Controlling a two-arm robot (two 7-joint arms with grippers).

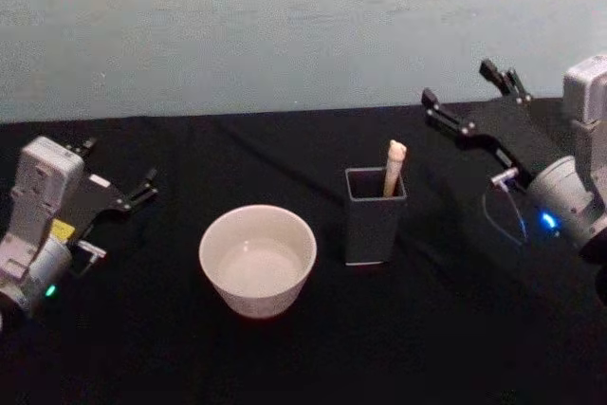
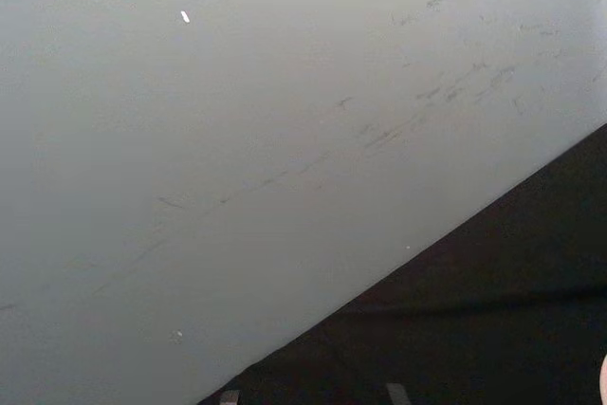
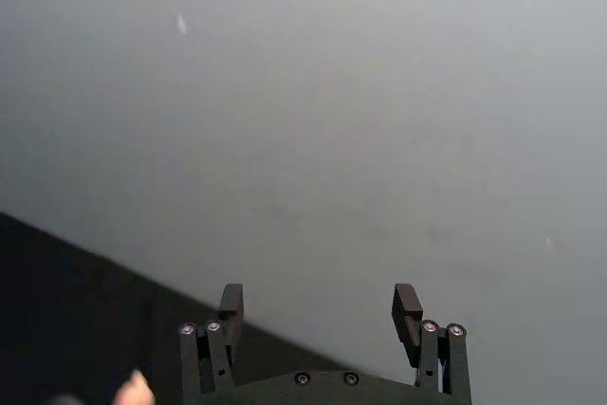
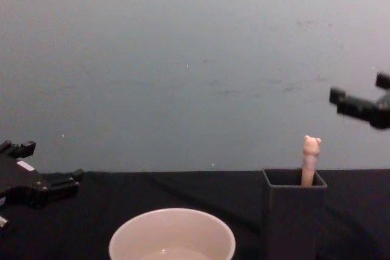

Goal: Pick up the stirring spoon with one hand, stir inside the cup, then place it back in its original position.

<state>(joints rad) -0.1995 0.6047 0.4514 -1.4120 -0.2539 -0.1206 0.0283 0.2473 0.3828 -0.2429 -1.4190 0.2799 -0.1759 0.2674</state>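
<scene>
Spoon parked in its holder, both arms clear of the desk's middle.

The black desk (image 1: pixel 455 329) runs back to a pale grey-blue wall (image 1: pixel 285 26). In the head view the right gripper (image 1: pixel 471 100) hovers at about 2 o'clock, raised behind and to the right of the holder, its jaws spread wide and gripping nothing. The left gripper (image 1: pixel 119 174) sits low at 9 o'clock, its jaws parted and likewise empty. The cream-white cup (image 1: pixel 257 260) stands near the centre, at about 7 o'clock. Just beside it toward 3 o'clock stands the dark grey square holder (image 1: pixel 374 216). The stirring spoon (image 1: pixel 394 168) stands upright inside it, its bowl hidden, the beige handle and bear head poking above the rim.
</scene>
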